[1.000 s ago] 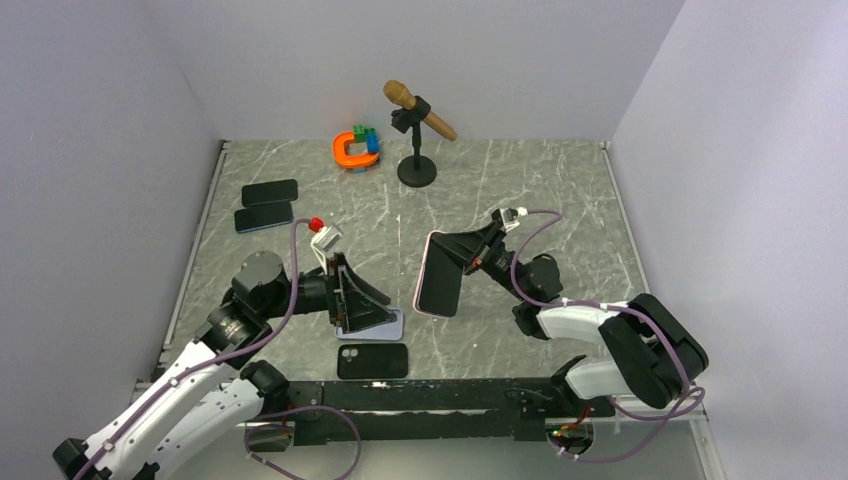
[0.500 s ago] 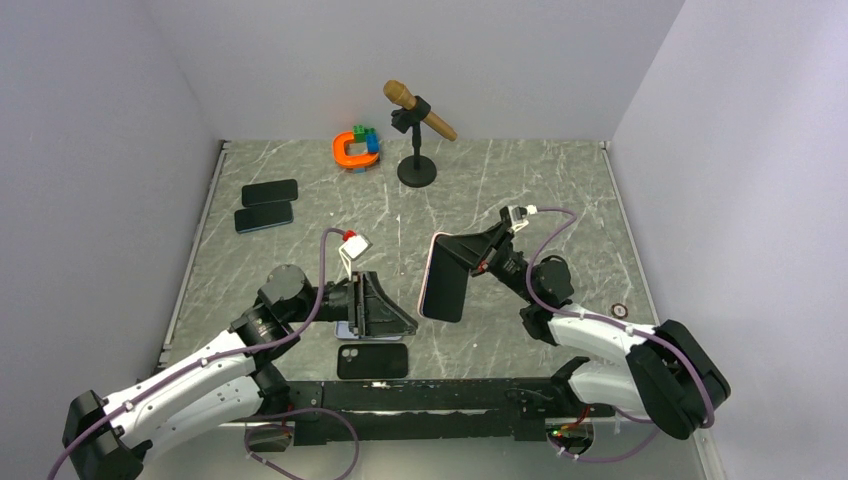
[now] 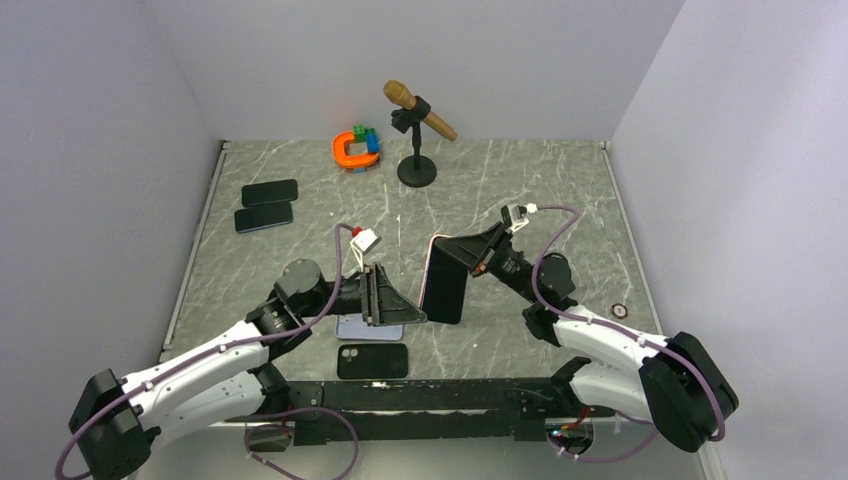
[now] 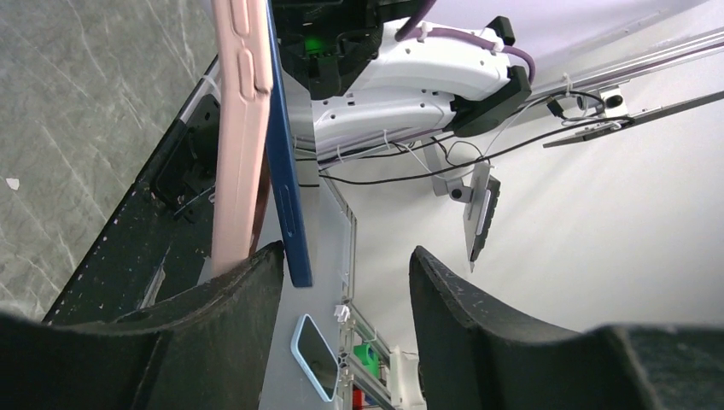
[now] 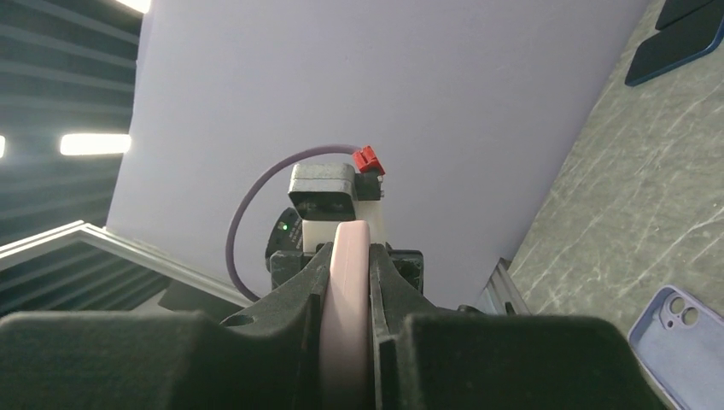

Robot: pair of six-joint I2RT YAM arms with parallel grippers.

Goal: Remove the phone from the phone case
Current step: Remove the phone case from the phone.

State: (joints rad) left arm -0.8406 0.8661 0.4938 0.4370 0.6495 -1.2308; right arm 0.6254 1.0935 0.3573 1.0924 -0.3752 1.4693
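My right gripper (image 3: 455,257) is shut on a pink phone case (image 3: 441,282) and holds it upright above the table. In the right wrist view the case's edge (image 5: 346,307) is clamped between both fingers. In the left wrist view the pink case (image 4: 242,128) hangs on edge, and the dark blue phone (image 4: 286,196) stands a little off it at the lower end. My left gripper (image 3: 408,308) is open just left of the case. In its own view (image 4: 346,286) the phone's lower corner sits beside the left finger (image 4: 230,316), between the two fingers.
A lavender case (image 3: 365,327) lies under my left gripper, and a black case (image 3: 372,360) lies near the front edge. Two dark phones (image 3: 268,204) lie at the far left. A microphone on a stand (image 3: 417,170) and an orange toy (image 3: 356,148) are at the back.
My left arm has swung right, bringing its open gripper up beside the held case. My right gripper has shifted slightly right with the case still in it.
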